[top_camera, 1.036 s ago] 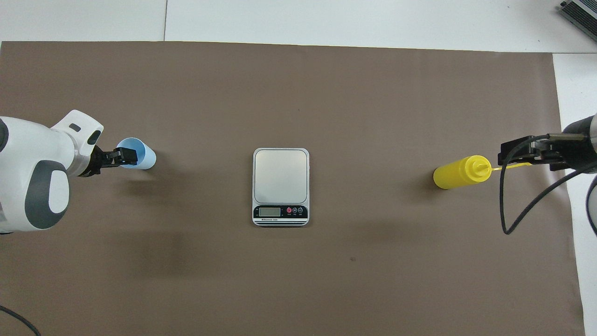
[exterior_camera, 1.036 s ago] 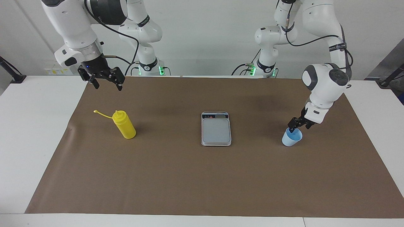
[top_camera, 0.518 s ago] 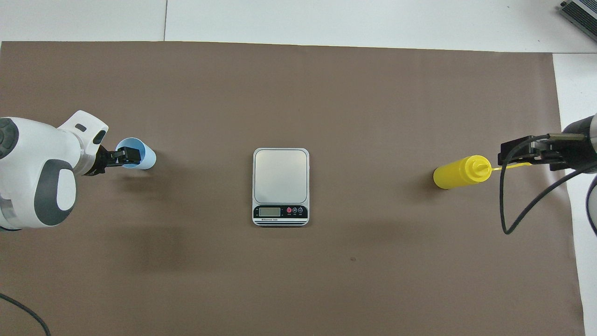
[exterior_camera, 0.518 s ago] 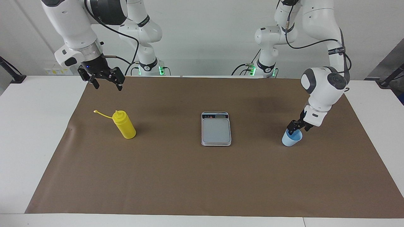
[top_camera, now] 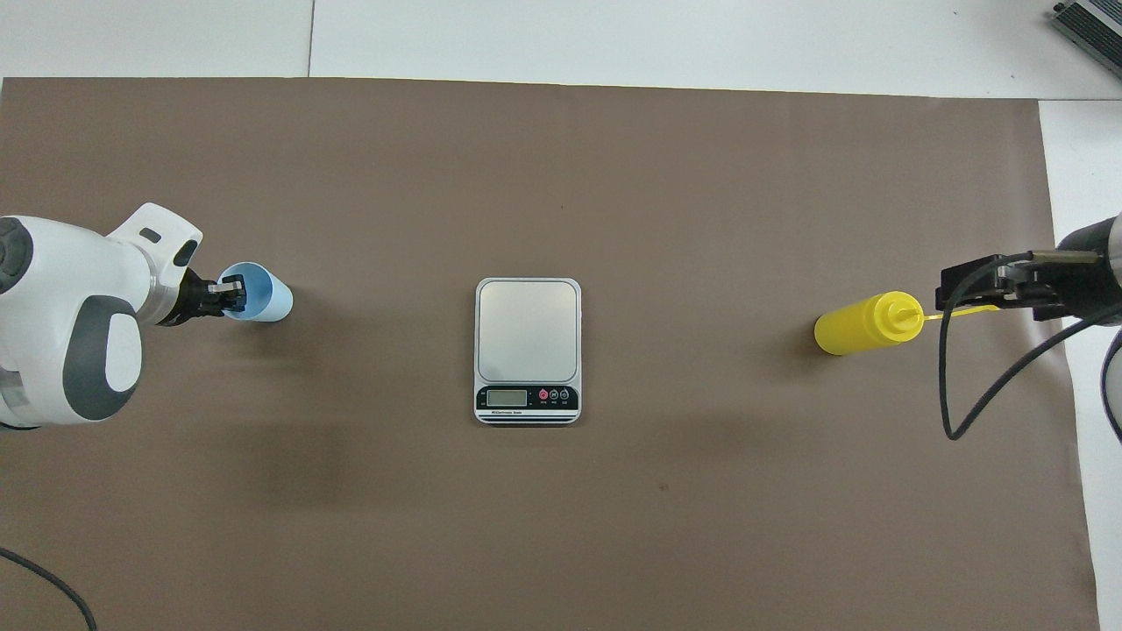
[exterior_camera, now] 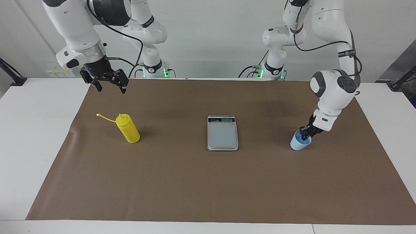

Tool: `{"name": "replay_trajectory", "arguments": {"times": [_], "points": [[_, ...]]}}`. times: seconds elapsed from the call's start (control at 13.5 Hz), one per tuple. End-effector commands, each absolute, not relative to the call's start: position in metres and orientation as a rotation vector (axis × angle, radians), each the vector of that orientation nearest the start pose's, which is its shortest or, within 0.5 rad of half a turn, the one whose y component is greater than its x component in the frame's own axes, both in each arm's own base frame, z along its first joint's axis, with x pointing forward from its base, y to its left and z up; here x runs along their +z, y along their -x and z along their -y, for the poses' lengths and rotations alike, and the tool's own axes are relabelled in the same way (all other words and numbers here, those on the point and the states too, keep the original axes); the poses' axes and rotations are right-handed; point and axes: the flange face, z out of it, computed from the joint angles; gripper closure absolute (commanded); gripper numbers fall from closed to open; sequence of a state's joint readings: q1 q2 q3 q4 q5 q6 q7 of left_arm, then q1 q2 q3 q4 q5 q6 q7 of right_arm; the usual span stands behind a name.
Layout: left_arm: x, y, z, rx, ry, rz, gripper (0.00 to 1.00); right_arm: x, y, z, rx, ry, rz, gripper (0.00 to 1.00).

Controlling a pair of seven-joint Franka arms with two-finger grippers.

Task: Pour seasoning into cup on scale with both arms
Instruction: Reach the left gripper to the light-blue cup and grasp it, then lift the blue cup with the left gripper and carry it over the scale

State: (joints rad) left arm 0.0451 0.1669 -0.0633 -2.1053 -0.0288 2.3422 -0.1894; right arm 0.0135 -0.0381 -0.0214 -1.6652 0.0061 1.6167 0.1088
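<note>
Cup [exterior_camera: 300,142] rim newly in left pincer [exterior_camera: 305,133]

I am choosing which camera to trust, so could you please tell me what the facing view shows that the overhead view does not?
Only facing: both arms' bases, and the open right gripper hanging well above the table. Both: the flat silver-grey scale's display and buttons, and the small light-blue cup's inside. Both: the left gripper closed on the cup's rim, the yellow plastic squeeze bottle upright, untouched.

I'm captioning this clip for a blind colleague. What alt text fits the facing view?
The left gripper pinches the rim of a small light-blue tapered cup on a brown mat. A flat silver-grey kitchen scale lies mid-mat; the open right gripper waits above a yellow plastic squeeze bottle.
</note>
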Motion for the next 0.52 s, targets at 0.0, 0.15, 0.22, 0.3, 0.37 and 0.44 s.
{"name": "replay_trajectory", "arguments": {"times": [0.0, 0.15, 0.22, 0.3, 0.37, 0.44], "points": [[0.366, -0.594, 0.013, -0.059, 3.173, 0.306, 1.0, 0.606, -0.54, 0.007, 0.009, 3.111, -0.155, 0.0], [0.39, -0.608, 0.012, -0.03, 3.175, 0.289, 1.0, 0.606, -0.54, 0.007, 0.008, 3.112, -0.155, 0.0], [0.401, -0.611, 0.013, -0.032, 3.176, 0.285, 1.0, 0.606, -0.54, 0.007, 0.008, 3.112, -0.155, 0.0], [0.41, -0.611, 0.017, -0.027, 3.179, 0.278, 1.0, 0.606, -0.54, 0.007, 0.008, 3.112, -0.155, 0.0], [0.422, -0.611, 0.022, -0.009, 3.181, 0.269, 1.0, 0.606, -0.54, 0.007, 0.009, 3.111, -0.155, 0.0], [0.434, -0.61, 0.038, 0.022, 3.185, 0.241, 1.0, 0.606, -0.54, 0.007, 0.009, 3.111, -0.155, 0.0]]}}
